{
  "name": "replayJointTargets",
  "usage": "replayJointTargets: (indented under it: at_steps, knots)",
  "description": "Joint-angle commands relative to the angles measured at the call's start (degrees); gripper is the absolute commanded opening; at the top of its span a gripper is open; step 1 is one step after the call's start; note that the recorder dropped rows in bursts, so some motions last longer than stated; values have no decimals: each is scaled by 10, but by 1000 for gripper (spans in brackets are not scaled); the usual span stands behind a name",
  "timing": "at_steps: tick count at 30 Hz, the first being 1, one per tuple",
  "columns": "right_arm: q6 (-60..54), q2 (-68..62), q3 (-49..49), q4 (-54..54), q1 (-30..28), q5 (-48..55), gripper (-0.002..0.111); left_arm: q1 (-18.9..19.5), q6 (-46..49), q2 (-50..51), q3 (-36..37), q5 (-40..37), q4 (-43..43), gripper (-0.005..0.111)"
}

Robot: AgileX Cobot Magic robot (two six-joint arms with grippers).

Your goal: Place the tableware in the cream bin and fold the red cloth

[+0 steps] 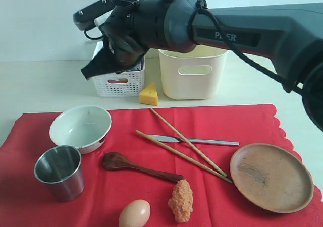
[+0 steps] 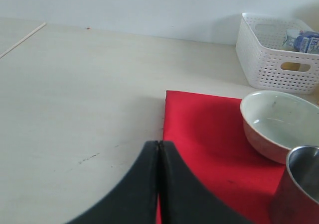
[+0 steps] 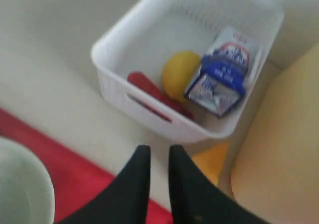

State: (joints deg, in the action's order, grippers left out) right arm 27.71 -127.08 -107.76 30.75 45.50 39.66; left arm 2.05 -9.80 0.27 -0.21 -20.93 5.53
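My right hand [image 3: 155,157] hangs nearly closed and empty above the white basket [image 3: 149,109]; the bowl [image 1: 81,127] lies below on the red cloth [image 1: 126,191], cream bin [image 1: 192,73] alongside.

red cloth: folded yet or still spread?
Spread. The red cloth lies flat under the bowl, cup, spoon, chopsticks, knife and plate; no fold shows.
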Motion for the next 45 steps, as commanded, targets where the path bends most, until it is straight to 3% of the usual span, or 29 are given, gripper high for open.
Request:
replayJointTargets:
  at_steps: [1, 6, 9, 17, 36, 40, 45]
  knots:
    - [-45, -1, -4, -50, -3, 100, 45, 1, 0, -3, 2, 6, -1, 1]
    - [-10, -21, -4, -56, -6, 125, 85, 1, 0, -3, 2, 6, -1, 1]
    - [38, -38, -4, -78, -17, 98, 93, 1, 0, -3, 2, 6, -1, 1]
    - [191, -75, -4, -93, -46, 3, 92, -1, 0, -3, 2, 6, -1, 1]
    - [512, -148, -6, 175, -46, -41, 92, -1, 0, -3, 2, 6, -1, 1]
    - [541, -160, -6, 208, -46, -59, 83, -1, 0, -3, 2, 6, -1, 1]
    - [554, -176, -6, 218, -46, -85, 59, -1, 0, -3, 2, 6, -1, 1]
